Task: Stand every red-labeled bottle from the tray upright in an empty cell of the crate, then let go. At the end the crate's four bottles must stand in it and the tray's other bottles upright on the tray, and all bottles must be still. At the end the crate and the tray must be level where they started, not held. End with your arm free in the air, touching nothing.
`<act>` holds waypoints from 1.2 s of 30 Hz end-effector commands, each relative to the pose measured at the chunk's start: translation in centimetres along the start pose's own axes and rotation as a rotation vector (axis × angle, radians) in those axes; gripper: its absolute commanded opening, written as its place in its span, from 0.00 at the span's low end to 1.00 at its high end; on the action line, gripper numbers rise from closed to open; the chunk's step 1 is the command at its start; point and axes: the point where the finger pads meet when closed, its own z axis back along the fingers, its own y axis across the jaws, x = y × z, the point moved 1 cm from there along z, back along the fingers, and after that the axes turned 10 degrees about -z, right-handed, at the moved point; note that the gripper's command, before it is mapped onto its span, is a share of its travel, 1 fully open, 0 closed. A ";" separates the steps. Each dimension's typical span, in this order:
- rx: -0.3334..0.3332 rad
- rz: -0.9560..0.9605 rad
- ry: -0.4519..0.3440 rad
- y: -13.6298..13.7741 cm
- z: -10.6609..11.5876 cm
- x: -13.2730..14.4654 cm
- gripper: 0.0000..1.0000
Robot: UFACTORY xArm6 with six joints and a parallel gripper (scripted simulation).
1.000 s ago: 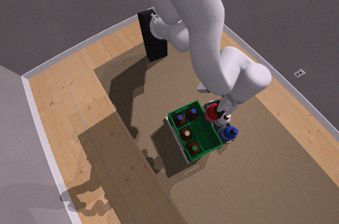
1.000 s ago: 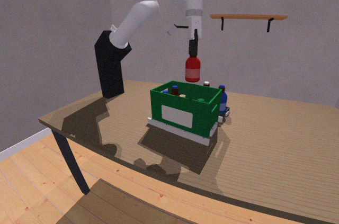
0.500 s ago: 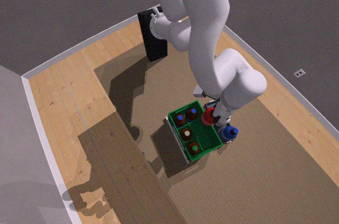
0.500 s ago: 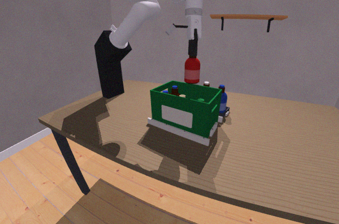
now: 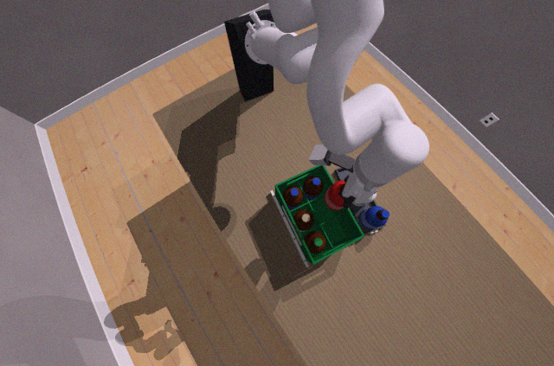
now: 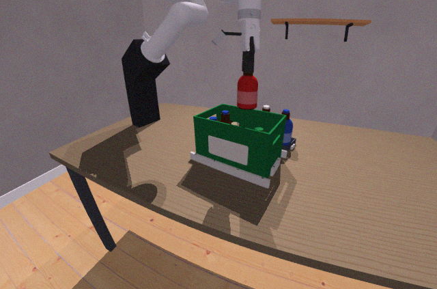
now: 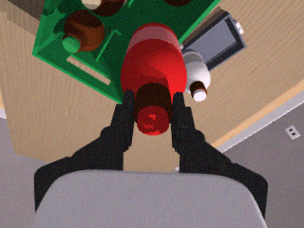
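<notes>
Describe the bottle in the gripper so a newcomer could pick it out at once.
Find the green crate on the wooden table, then look just above its far rim. There the red bottle hangs upright in the air, held at its neck by the gripper. Every other bottle stands in the crate or behind it; only this one is red all over.

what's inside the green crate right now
Four brown bottles stand in the green crate: two blue-capped, one cream-capped, one green-capped. The held red bottle hides part of the bare cells.
</notes>
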 end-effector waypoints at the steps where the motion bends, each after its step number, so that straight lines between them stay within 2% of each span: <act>1: 0.002 0.000 -0.004 -0.7 0.1 0.1 0.00; 36: 0.002 0.000 -0.004 -2.1 0.1 -0.1 0.00</act>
